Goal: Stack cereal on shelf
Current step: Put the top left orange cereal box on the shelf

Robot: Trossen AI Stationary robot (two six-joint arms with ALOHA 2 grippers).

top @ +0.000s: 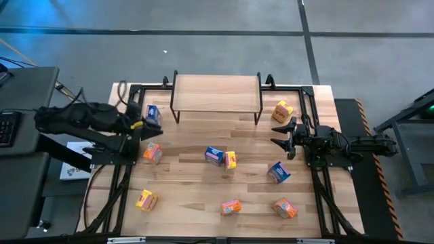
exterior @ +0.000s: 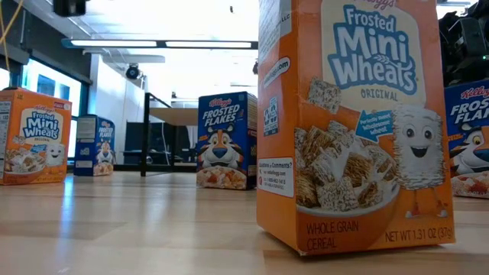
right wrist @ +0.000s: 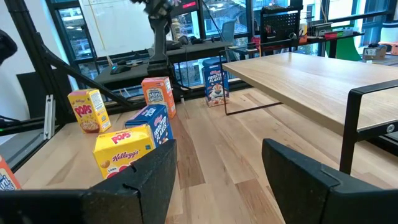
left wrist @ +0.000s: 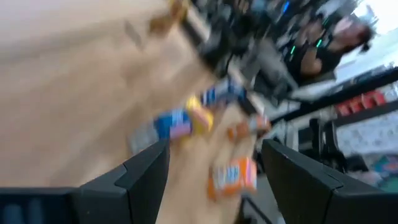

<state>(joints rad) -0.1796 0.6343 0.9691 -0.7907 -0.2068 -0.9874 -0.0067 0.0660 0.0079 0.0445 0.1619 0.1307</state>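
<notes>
The shelf, a low light-wood board on black legs, stands at the table's far middle with nothing on it. Several small cereal boxes are scattered upright and lying on the tabletop: a blue one and an orange one at the left, a blue and yellow pair in the middle, a yellow one at the far right. My left gripper is raised at the left, between the blue and orange boxes, open and holding nothing. My right gripper waits at the right, open and holding nothing.
More boxes stand near the front edge: a yellow-orange one, two orange ones and a blue one. In the low view an orange Mini-Wheats box fills the foreground. Black frame rails run along both table sides.
</notes>
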